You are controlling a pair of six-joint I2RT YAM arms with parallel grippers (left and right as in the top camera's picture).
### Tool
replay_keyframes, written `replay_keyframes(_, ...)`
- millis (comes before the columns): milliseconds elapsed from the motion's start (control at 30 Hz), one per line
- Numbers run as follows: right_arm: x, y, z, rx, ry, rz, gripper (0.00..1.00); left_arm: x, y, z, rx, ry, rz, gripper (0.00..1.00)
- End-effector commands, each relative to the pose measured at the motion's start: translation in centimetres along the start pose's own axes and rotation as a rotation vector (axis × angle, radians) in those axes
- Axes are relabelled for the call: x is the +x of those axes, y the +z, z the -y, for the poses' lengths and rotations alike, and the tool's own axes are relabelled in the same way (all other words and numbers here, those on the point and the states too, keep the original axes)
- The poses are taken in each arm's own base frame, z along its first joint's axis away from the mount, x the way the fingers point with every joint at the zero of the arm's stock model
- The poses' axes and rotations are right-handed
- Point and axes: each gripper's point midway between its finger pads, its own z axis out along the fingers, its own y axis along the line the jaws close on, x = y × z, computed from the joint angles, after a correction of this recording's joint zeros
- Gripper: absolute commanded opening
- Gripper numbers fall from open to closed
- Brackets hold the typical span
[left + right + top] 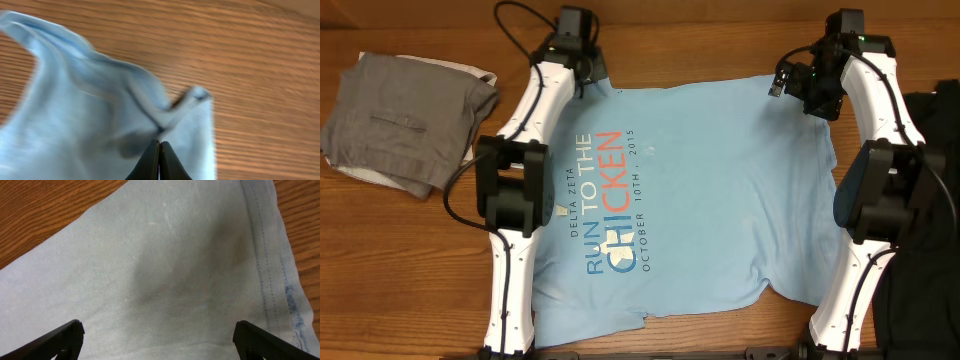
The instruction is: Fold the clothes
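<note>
Pinching the far-left corner of the shirt [720,180], left claw [160,150] is clenched on cloth; right claw [160,335] hangs wide open just above far-right hem corner. Shirt lies flat, print up, on near side of both.

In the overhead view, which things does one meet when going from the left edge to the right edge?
Folded grey garment → left arm → light blue T-shirt → right arm → dark cloth at the right edge.

bare counter [700,40] open at the far edge between my arms, t-shirt [720,200] covering the middle, grey folded cloth [410,120] blocking my left, dark heap [932,200] crowding my right
</note>
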Motion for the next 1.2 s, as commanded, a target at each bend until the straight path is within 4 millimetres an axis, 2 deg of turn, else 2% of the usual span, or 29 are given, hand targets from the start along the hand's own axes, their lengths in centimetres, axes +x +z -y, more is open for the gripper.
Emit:
replay_keyframes(0,-0.8,-1.0,-0.5,-0.018,-0.009,0.032,1.00,-0.5,-0.2,0.4,0.026,-0.032,0.006,0.04)
replay_keyframes(100,-0.8,-1.0,-0.5,-0.018,-0.009,0.032,1.00,0.0,0.5,0.7,0.042,-0.030,-0.007,0.04)
replay_keyframes(233,-0.8,-1.0,-0.5,-0.018,-0.009,0.032,1.00,-0.9,0.4,1.2,0.064,-0.031,0.028,0.04)
replay_keyframes(367,-0.8,-1.0,-0.5,-0.018,-0.009,0.032,1.00,-0.4,0.4,2.1,0.107,-0.028,0.006,0.04)
replay_keyframes(833,-0.8,-1.0,-0.5,-0.018,-0.009,0.032,1.00,1.9,1.8,1.5,0.025,-0.005,-0.008,0.04)
replay_keyframes(933,-0.8,-1.0,-0.5,-0.018,-0.009,0.032,1.00,2.2,2.3,0.8,-0.005,-0.005,0.002,0.04)
replay_keyframes(1167,-0.8,-1.0,-0.5,-0.018,-0.009,0.032,1.00,2.6,3.0,0.6,0.000,-0.006,0.012,0.04)
